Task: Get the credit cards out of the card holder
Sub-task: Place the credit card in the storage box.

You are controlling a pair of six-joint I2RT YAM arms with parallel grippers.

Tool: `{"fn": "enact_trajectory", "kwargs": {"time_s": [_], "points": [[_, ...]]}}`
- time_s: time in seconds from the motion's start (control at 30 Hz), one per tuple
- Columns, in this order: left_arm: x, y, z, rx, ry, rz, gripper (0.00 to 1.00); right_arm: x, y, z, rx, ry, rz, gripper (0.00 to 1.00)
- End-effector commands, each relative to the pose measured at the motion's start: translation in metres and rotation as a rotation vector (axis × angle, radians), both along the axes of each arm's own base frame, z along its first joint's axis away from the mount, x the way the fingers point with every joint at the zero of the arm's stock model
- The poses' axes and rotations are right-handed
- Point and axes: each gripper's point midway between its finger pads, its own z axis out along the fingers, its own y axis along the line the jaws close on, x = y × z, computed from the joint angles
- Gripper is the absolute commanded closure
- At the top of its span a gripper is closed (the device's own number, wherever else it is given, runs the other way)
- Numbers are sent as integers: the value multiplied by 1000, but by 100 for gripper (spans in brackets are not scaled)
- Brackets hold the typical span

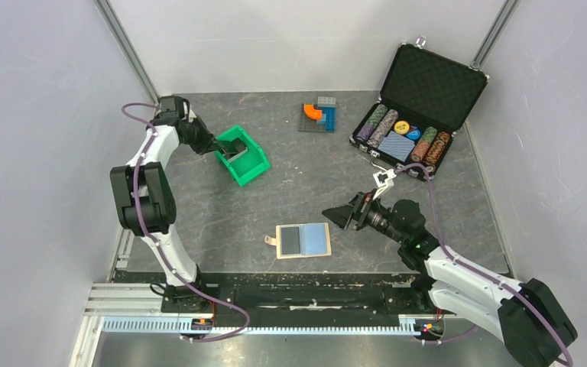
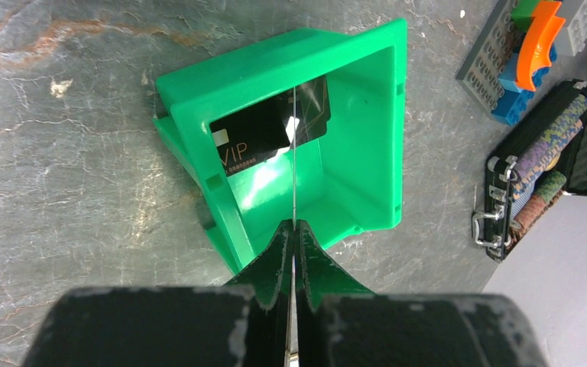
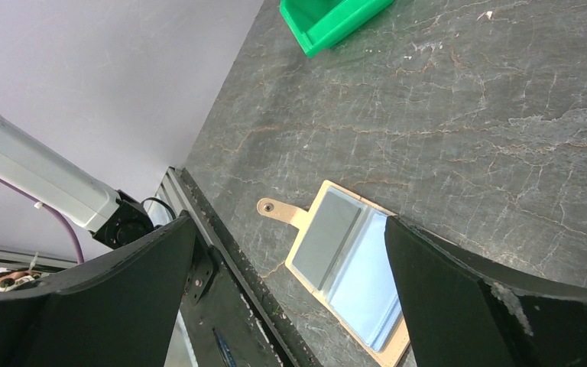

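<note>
The card holder (image 1: 303,240) lies open and flat at the table's near middle, its strap tab pointing left. Its left pocket shows a dark grey credit card (image 1: 289,240); its right pocket is light blue. The right wrist view shows the holder (image 3: 348,264) too. My right gripper (image 1: 342,215) is open and empty, just right of the holder, which lies between its fingers in the right wrist view (image 3: 290,222). My left gripper (image 1: 225,149) is shut on a thin credit card (image 2: 294,153), seen edge-on, over the green bin (image 2: 351,176). A black "VIP" credit card (image 2: 264,138) lies inside the bin.
The green bin (image 1: 254,167) stands at the back left. An open black chip case (image 1: 428,84) with poker chips and a blue patterned deck stands at the back right. A pile of toy bricks (image 1: 319,115) sits at the back middle. Walls close in both sides.
</note>
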Motion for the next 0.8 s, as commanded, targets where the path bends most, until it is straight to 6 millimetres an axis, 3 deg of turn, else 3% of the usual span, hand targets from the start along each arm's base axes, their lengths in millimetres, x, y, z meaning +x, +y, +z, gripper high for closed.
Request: {"fn": "enact_trajectory", "kwargs": {"time_s": [0.0, 0.33, 0.77], "points": [[15, 10, 7, 46, -50, 17, 97, 7, 4, 25, 42, -61, 0, 2], [35, 13, 2, 49, -55, 20, 95, 7, 4, 20, 45, -36, -6, 2], [42, 17, -4, 67, -39, 11, 79, 7, 4, 17, 43, -12, -6, 2]]}}
